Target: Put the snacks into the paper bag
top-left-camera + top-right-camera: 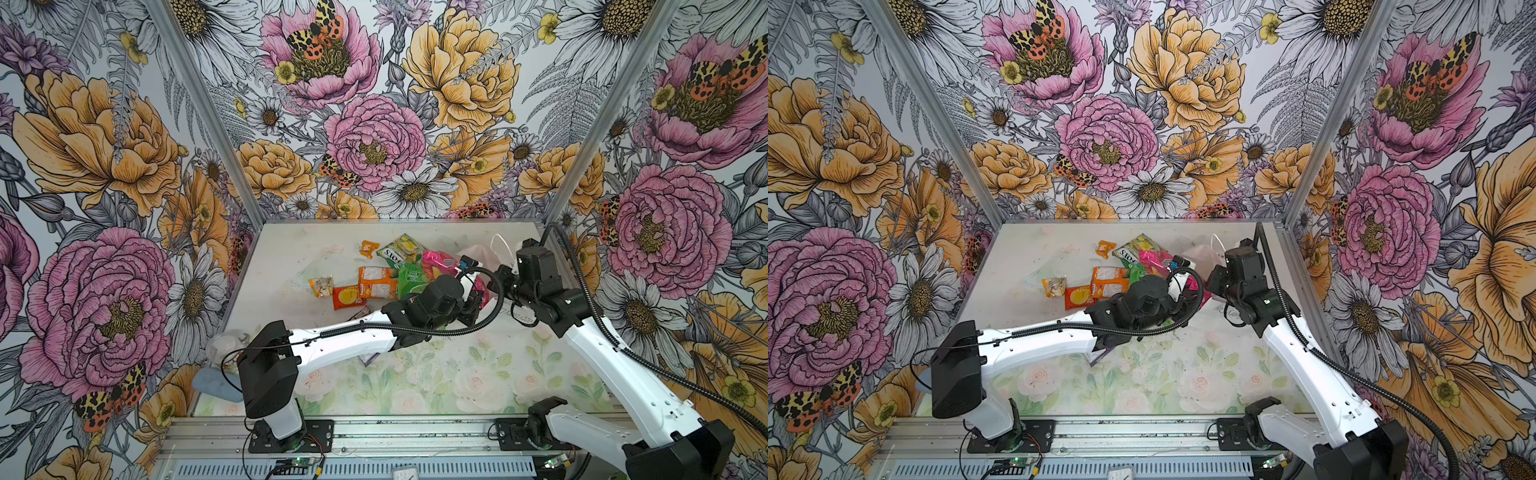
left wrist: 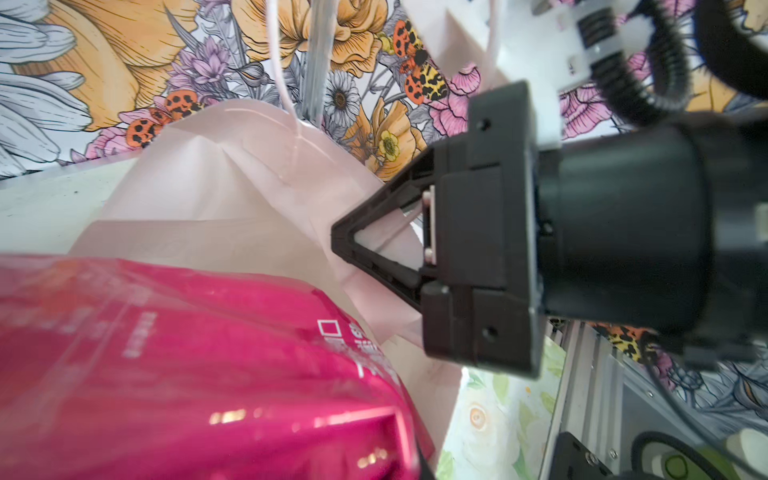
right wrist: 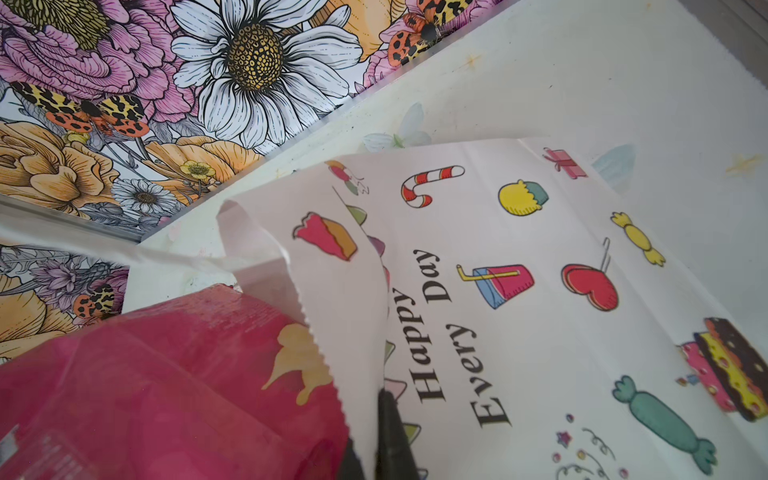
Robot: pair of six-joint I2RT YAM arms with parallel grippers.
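Across the lower middle of both top views lies the table (image 1: 457, 374). Its flowered front half is open between the two arm bases, and a bare strip runs along its left edge.

At its far right, close to the right wall, the bag (image 1: 478, 254) lies on its side with its mouth turned toward the packets, largely hidden by the right arm. The right fingers (image 2: 338, 241) are clamped on the bag's paper rim and hold it lifted. Only the right wrist view shows the serrated rim curled up, and "Happy Every Day" with small pictures on the panel.

The pink packet (image 3: 166, 395) sits at the mouth, one end under the raised rim. It fills the lower left of the left wrist view, close to the lens. The left fingers (image 1: 473, 309) are closed on it, though their tips are hidden in every view.

In a top view a blue-grey case (image 1: 216, 384) and a cup (image 1: 226, 345) sit at the table's near left corner, beside the left arm's shoulder.

Left of the bag, mid-table, crowd a green packet (image 1: 411, 278), an orange packet (image 1: 376, 282), a FOX'S packet (image 1: 399, 249) and a red-orange packet (image 1: 348, 297). A tiny orange packet (image 1: 368, 248) lies just apart at the back. A purple packet (image 1: 1098, 357) shows only as an edge beneath the left arm.
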